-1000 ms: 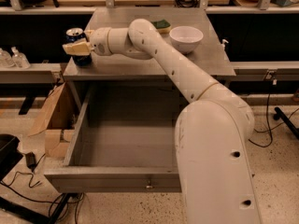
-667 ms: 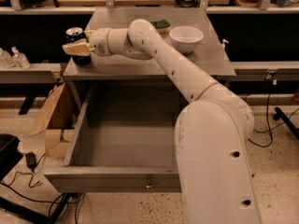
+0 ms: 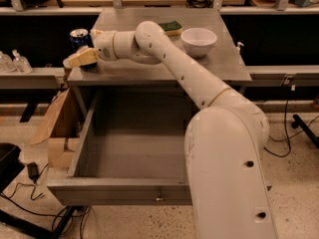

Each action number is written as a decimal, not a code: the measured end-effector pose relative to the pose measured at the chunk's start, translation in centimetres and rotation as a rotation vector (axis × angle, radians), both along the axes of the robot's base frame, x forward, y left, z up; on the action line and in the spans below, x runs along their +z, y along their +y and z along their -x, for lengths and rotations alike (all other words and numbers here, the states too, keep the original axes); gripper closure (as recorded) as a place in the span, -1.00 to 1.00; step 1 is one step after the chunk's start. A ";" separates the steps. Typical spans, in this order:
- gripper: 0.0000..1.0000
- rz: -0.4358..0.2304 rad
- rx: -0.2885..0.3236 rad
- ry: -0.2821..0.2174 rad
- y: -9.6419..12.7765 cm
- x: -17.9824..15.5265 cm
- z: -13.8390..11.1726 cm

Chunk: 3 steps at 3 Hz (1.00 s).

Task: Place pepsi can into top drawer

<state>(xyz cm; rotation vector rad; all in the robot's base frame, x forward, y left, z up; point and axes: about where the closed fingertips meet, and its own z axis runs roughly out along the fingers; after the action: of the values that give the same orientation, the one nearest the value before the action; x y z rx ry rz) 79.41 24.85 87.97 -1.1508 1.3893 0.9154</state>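
The pepsi can (image 3: 79,37) stands upright at the left edge of the grey tabletop (image 3: 149,71); its silver top and dark blue side show. My gripper (image 3: 83,50) is right at the can, reaching in from the right, and its cream tip hides the can's lower part. The top drawer (image 3: 83,138) is pulled fully out below the table. Its box holds nothing I can see, and its front panel with a small metal knob (image 3: 159,198) faces the camera.
A white bowl (image 3: 198,41) and a green-and-yellow sponge (image 3: 171,28) sit at the back right of the tabletop. A cardboard box (image 3: 56,133) stands on the floor left of the drawer. My white arm (image 3: 224,148) covers the drawer's right side.
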 end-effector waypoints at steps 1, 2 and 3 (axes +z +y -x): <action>-0.64 0.000 0.005 0.002 0.4 -0.1 0.1; -0.19 0.000 0.009 0.003 0.7 -0.2 0.3; 0.28 0.009 0.002 0.003 0.8 0.1 0.5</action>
<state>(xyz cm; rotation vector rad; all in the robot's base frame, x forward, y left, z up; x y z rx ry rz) 78.91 25.61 88.07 -1.1583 1.3966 0.9129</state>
